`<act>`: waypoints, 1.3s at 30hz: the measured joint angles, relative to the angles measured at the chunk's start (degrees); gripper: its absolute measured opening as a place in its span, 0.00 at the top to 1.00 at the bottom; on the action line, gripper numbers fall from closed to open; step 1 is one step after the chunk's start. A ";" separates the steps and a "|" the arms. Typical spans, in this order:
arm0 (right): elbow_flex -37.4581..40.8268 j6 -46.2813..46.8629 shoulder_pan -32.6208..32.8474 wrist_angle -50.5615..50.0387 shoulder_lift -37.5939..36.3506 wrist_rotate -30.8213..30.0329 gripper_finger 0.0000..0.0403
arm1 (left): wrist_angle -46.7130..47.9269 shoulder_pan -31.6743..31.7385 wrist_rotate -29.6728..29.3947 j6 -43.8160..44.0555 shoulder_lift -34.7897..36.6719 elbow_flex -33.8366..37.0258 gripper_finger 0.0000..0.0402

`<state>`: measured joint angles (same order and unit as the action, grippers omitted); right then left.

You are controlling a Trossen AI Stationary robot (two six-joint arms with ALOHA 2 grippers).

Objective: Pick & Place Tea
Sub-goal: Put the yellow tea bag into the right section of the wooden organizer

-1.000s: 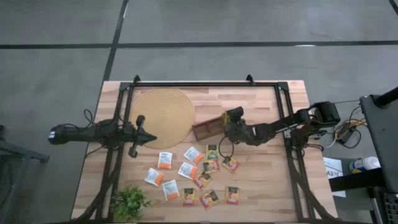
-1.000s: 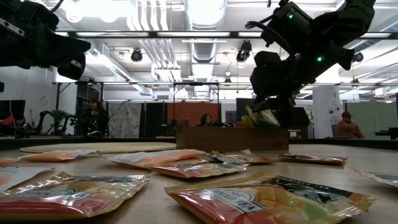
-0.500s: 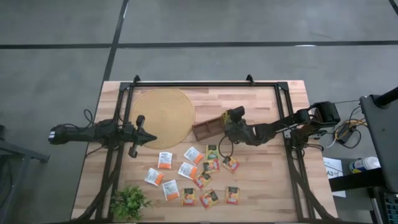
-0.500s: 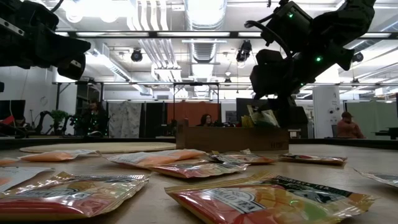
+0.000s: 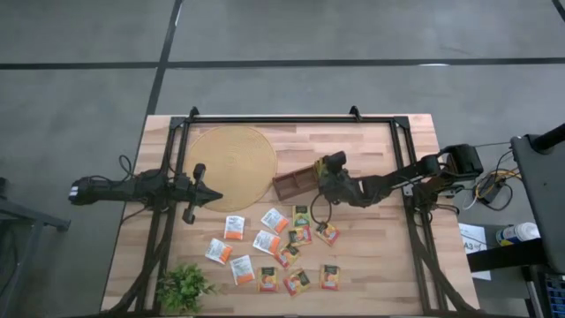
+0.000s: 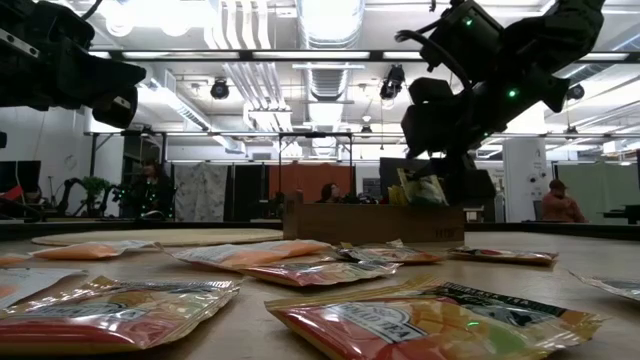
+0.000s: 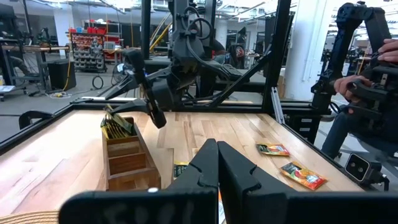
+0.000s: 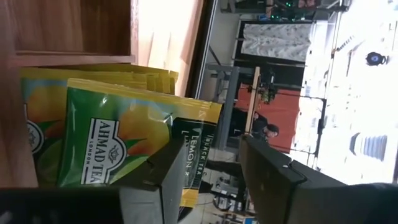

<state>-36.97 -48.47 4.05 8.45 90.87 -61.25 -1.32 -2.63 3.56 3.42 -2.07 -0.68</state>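
Tea sachets point(image 5: 284, 250), flat squarish glossy packets in orange, white and green, are lying scattered flat over the front middle of the wooden table point(image 5: 371, 265) in the high view, each at its own angle, no shared long axis. Brown wooden tray point(image 5: 296, 182), long and narrow with compartments, is sitting slantwise beside the round woven mat point(image 5: 231, 165). Right gripper point(image 5: 328, 168) is hovering over the tray's right end. Left gripper point(image 5: 212, 195) is waiting near the mat's edge, well apart from the sachets. Small leafy plant point(image 5: 184, 287) is standing at the front left corner.

Low view: crinkly foil-like sachets point(image 6: 430, 320) are lying flat in the foreground; green-yellow ones point(image 6: 420, 190) are standing on edge out of the tray point(image 6: 370, 222), leaning a bit. Right gripper point(image 6: 440, 165) is hanging just above them. People are sitting in the room behind.

Left wrist view: left gripper point(image 7: 217, 163) is showing its two dark fingers pressed together, clenched on nothing. Tray point(image 7: 127, 158) is showing plain wood dividers, with green sachets point(image 7: 117, 124) upright in the far compartment and the right gripper point(image 7: 155, 115) at them. Two loose sachets point(image 7: 289, 163) are lying flat on the planks. A person's hand is showing at the edge.

Right wrist view: right gripper point(image 8: 211, 168) is standing with fingers apart, released, gripping nothing. Green-yellow lemon sachets point(image 8: 118, 140), glossy with printed lettering, are packed on edge against the wooden compartment wall point(image 8: 68, 31), just beyond one finger point(image 8: 158, 177).
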 joint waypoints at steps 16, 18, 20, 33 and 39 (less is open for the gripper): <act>0.02 -3.00 0.68 1.51 -0.07 -2.16 0.63 | 0.01 -0.05 0.00 0.00 -0.01 0.00 1.00; 0.02 -3.35 0.73 1.40 -0.07 -2.16 0.63 | 0.00 -0.04 0.00 0.00 0.00 0.00 1.00; 0.00 -3.57 0.70 1.42 -0.07 -2.32 0.63 | 0.00 -0.04 0.00 0.00 -0.01 0.00 1.00; -2.28 -5.77 4.34 1.20 -3.51 -10.22 0.63 | 0.00 -0.04 0.01 0.00 0.01 -0.01 1.00; -4.43 -4.79 6.09 1.24 -6.47 -12.23 0.63 | -0.02 -0.04 0.01 0.00 0.00 -0.01 1.00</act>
<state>-41.40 -53.25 10.13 9.69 84.40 -73.48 -1.34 -2.68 3.57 3.42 -2.07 -0.69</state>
